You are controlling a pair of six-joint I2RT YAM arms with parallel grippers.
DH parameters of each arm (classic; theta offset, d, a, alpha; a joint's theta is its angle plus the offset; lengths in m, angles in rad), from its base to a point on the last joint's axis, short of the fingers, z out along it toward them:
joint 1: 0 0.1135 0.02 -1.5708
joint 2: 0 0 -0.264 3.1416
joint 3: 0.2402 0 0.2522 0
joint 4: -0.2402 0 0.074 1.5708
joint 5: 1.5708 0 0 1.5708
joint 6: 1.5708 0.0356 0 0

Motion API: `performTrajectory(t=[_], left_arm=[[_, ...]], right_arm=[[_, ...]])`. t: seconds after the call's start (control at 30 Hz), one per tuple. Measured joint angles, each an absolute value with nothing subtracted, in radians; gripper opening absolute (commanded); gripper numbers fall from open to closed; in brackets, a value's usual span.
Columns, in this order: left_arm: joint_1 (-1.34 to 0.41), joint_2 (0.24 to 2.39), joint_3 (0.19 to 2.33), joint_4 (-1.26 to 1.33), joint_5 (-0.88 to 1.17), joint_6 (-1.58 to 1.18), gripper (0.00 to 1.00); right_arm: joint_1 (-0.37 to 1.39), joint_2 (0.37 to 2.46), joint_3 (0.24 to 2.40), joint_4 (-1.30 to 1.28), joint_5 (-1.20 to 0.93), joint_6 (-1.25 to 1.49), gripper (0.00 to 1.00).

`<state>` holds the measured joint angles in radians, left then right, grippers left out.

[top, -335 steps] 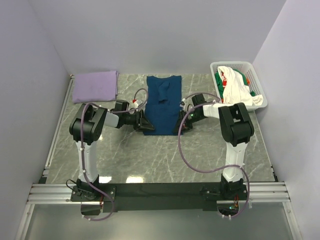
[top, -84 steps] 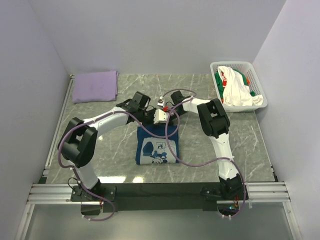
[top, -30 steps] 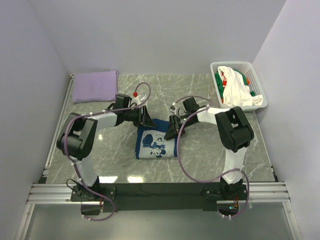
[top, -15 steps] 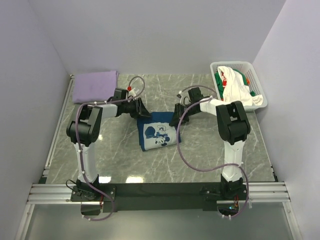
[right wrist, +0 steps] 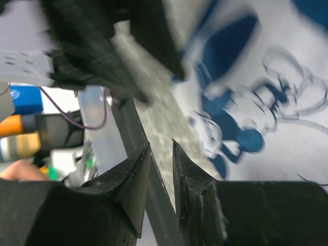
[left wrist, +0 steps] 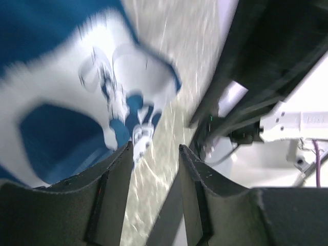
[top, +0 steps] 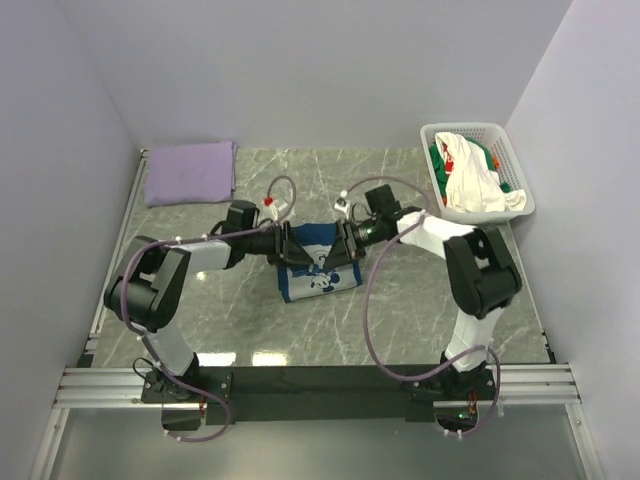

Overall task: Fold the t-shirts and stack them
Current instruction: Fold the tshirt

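I see the navy t-shirt [top: 318,268] folded, white cartoon print up, lying mid-counter [top: 250,325]. My left gripper [left wrist: 154,148] and my right gripper [right wrist: 160,146] hover close together over it, both with jaws partly apart and only bare counter in the gap. The lavender t-shirt [top: 190,172] lies folded in the far left corner. The white and green t-shirts [top: 470,185] fill the basket [top: 478,128] in the far right corner.
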<state>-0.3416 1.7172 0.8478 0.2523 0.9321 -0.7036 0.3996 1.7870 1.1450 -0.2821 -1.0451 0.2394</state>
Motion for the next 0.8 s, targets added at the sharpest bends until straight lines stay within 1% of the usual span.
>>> performTrajectory(t=[0.17, 0.27, 0.4, 0.53, 0.6, 0.7, 0.8], left_arm=[[-0.381, 1.776, 0.801, 0.256, 0.931, -0.727, 0.46], [-0.34, 1.862, 0.815, 0.228, 0.915, -0.708, 0.44], [-0.281, 1.944, 0.87, 0.161, 0.96, -0.666, 0.4], [-0.265, 1.953, 0.936, 0.104, 0.946, -0.568, 0.39], [-0.259, 1.939, 0.946, 0.078, 0.941, -0.513, 0.41], [-0.254, 1.868, 0.947, 0.015, 0.948, -0.443, 0.43], [-0.267, 1.74, 0.915, 0.023, 0.979, -0.438, 0.43]], right_arm=[[0.381, 1.937, 1.076, -0.301, -1.023, 0.206, 0.28], [0.322, 2.008, 1.062, -0.315, -1.03, 0.206, 0.27], [0.292, 2.012, 1.053, -0.303, -1.044, 0.208, 0.27], [0.309, 1.998, 1.032, -0.276, -1.059, 0.211, 0.27], [0.323, 1.97, 1.016, -0.269, -1.068, 0.213, 0.27], [0.34, 1.885, 0.991, -0.262, -1.086, 0.233, 0.28], [0.358, 1.771, 0.981, -0.214, -1.101, 0.275, 0.28]])
